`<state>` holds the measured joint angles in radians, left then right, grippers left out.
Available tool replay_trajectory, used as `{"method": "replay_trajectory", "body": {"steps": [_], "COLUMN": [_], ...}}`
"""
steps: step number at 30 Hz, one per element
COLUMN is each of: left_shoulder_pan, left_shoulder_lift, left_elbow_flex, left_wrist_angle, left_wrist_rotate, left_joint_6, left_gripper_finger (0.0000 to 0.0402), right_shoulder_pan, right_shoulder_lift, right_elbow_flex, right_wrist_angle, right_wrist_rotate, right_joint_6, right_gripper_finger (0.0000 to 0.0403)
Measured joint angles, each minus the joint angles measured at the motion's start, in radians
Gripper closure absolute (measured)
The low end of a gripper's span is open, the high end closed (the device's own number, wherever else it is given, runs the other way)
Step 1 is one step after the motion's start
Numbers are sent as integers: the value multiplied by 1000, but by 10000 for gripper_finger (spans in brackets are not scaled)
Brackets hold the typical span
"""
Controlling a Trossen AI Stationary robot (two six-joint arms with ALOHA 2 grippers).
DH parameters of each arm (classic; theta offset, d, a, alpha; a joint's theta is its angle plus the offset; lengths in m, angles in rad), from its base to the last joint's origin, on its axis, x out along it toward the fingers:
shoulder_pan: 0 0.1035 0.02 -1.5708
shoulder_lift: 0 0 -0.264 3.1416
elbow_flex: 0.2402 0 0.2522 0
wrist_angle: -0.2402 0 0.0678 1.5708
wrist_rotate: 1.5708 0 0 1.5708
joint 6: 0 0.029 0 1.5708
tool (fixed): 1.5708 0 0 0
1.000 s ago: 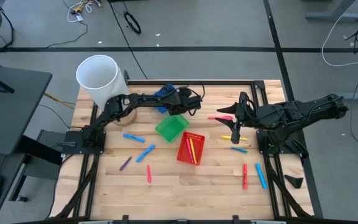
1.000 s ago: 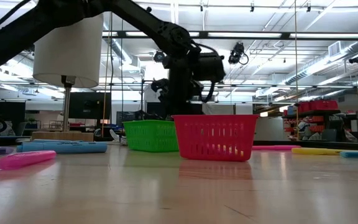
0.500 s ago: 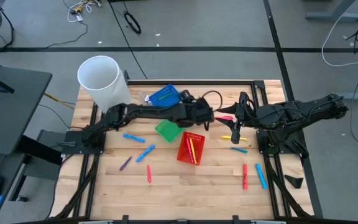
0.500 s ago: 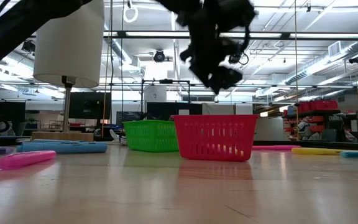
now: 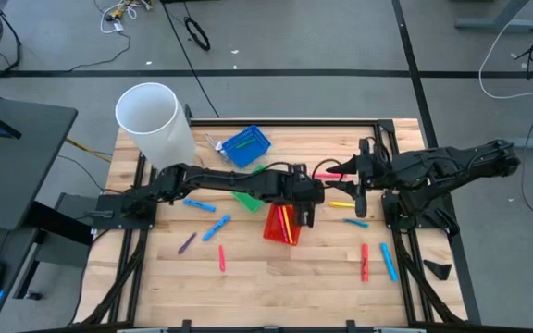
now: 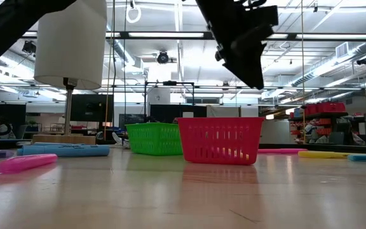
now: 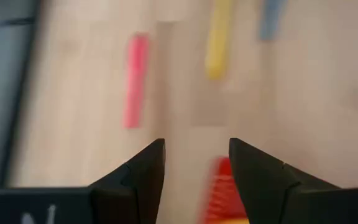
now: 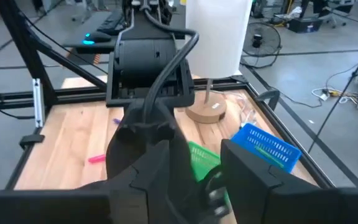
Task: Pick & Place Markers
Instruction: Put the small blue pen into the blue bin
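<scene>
Markers lie scattered on the wooden table: two blue [image 5: 195, 204] [image 5: 216, 228], a purple [image 5: 186, 243] and a red [image 5: 221, 258] on the left; a pink [image 5: 333, 173], a yellow [image 5: 343, 204] and a blue [image 5: 356, 222] on the right. More markers lie inside the red basket [image 5: 283, 222]. My left gripper [image 5: 311, 205] hangs open above that basket's right rim, with nothing between its fingers [image 7: 148, 168]. My right gripper [image 5: 353, 190] waits open above the right-hand markers.
A blue basket [image 5: 245, 145] stands at the far side. A green basket [image 5: 246, 196] sits partly under my left arm. A tall white cylinder [image 5: 151, 116] stands at the far left corner. A red marker [image 5: 365, 262] and a blue one [image 5: 390, 262] lie near the right front.
My left gripper has swung from over the blue basket toward the table's right and near side, rising and rolling as it went. It now hangs over the red basket. The blue basket, which it covered before, shows in full.
</scene>
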<state>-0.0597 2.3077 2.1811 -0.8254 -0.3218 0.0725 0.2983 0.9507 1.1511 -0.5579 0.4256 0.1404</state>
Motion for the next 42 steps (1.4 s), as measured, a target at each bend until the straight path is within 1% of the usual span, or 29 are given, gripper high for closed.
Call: {"method": "replay_trajectory", "body": {"steps": [5,7,9,12,18,25,29,32,35,38,42], "left_shoulder_pan": [1,2,2,2,4,-14,-24,-23,-19,-6,16], "left_shoulder_lift": [-11,-24,-42,-61,-79,-80,-93,-103,-119,-138,-151], "left_elbow_flex": [-1,-1,-1,0,0,-1,-1,-2,-2,-2,-3], "left_wrist_angle": [-80,-90,-119,-118,-128,-109,-108,-81,-83,-120,-134], "left_wrist_rotate": [203,276,327,387,506,600,614,660,707,748,809], "left_joint_6": [0,-1,-1,-9,-72,-78,-37,-10,15,37,49], "left_gripper_finger": [216,216,216,216,216,218,228,238,247,255,261], "right_shoulder_pan": [0,0,0,0,-1,-1,-1,0,0,0,0], "right_shoulder_lift": [-32,-47,-63,-86,-122,-126,-126,-126,-126,-126,-126], "right_elbow_flex": [0,0,0,0,0,0,0,0,0,0,0], "right_wrist_angle": [-30,-58,-92,-118,-135,-152,-180,-201,-227,-250,-267], "right_wrist_rotate": [-1,-18,-47,-86,-94,-96,-106,-106,-106,-108,-131], "right_joint_6": [40,59,62,72,81,80,89,90,90,91,91], "right_gripper_finger": [254,254,254,254,254,254,254,254,254,254,254]}}
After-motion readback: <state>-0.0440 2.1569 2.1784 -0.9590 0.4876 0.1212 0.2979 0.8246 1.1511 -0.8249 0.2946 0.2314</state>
